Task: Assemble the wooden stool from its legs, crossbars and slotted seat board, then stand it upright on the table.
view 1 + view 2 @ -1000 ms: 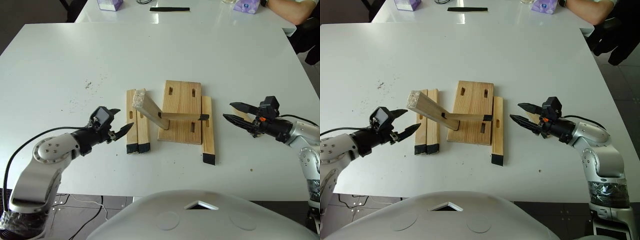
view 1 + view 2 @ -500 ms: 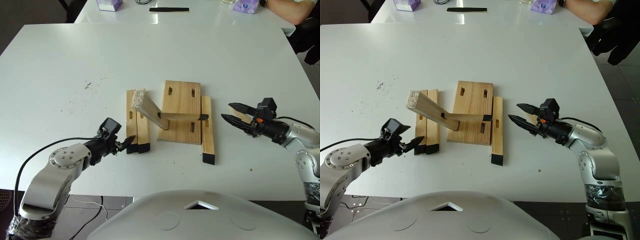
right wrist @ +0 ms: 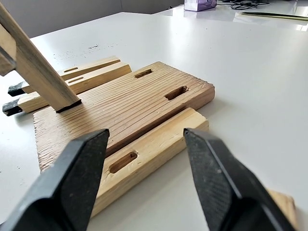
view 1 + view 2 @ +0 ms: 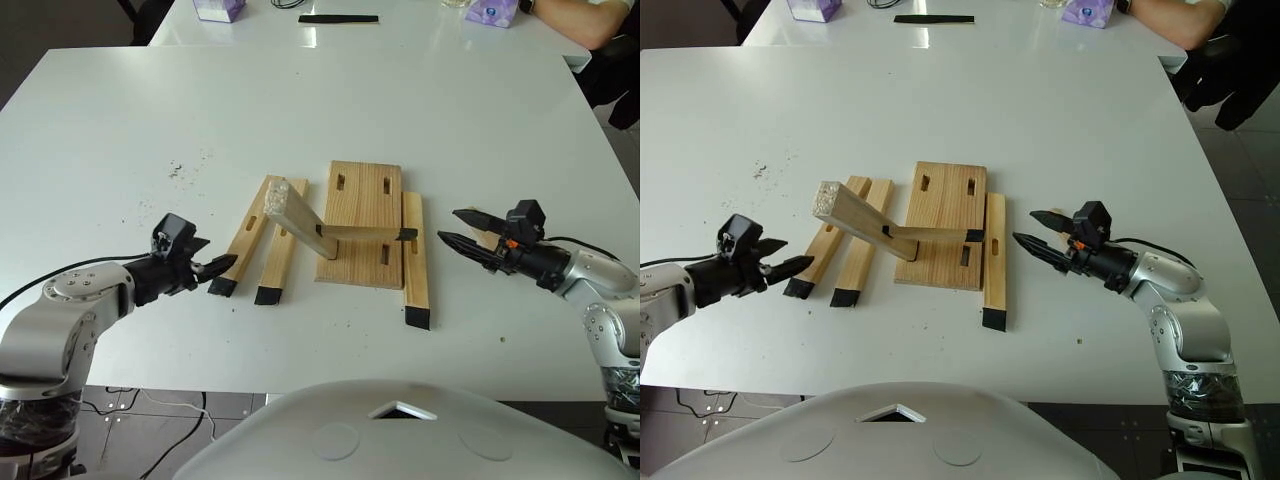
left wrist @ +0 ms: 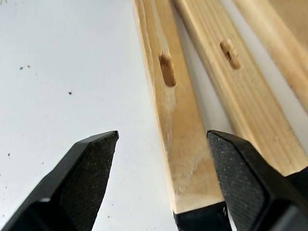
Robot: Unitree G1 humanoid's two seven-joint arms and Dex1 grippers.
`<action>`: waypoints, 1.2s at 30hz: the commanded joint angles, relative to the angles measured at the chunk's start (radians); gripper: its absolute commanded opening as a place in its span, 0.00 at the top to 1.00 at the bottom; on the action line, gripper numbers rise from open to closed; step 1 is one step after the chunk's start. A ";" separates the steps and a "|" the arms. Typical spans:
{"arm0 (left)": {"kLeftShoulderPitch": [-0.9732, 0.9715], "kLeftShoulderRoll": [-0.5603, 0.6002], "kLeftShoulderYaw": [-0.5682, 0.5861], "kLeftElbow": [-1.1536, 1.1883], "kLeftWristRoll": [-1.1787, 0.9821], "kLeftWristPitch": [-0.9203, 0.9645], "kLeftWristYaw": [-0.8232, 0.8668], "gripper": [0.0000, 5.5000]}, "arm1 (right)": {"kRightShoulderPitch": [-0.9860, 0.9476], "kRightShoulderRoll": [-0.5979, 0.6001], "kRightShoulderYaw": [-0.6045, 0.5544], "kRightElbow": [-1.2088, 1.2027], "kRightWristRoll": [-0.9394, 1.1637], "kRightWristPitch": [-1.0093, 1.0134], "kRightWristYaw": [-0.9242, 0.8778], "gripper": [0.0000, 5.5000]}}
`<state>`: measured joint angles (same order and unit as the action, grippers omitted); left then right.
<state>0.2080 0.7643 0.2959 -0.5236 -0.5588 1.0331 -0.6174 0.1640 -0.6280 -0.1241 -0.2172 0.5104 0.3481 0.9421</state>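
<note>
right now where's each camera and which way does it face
Left eye view: head, looking forward and down at the table; left gripper and right gripper show.
Right eye view: same scene, same arms.
Left wrist view: left wrist, looking between its open fingers at two flat legs.
Right wrist view: right wrist, looking between its open fingers across the seat board.
Shared: both wrist views show those legs.
</note>
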 commanded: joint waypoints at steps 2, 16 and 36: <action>-0.020 -0.031 -0.012 -0.030 -0.014 0.033 0.042 0.37 | -0.027 0.004 -0.005 0.010 0.006 -0.009 0.007 0.48; 0.015 -0.066 -0.137 0.123 0.138 -0.113 0.121 0.37 | -0.065 0.014 0.015 0.046 -0.008 -0.021 0.010 0.48; -0.256 -0.251 0.108 0.074 -0.113 -0.303 0.136 0.63 | -0.271 0.032 -0.129 0.209 0.016 -0.028 -0.138 0.48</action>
<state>0.0665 0.5270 0.3394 -0.3772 -0.6050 0.7697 -0.5126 -0.0199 -0.5941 -0.1967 -0.0418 0.5062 0.3100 0.8601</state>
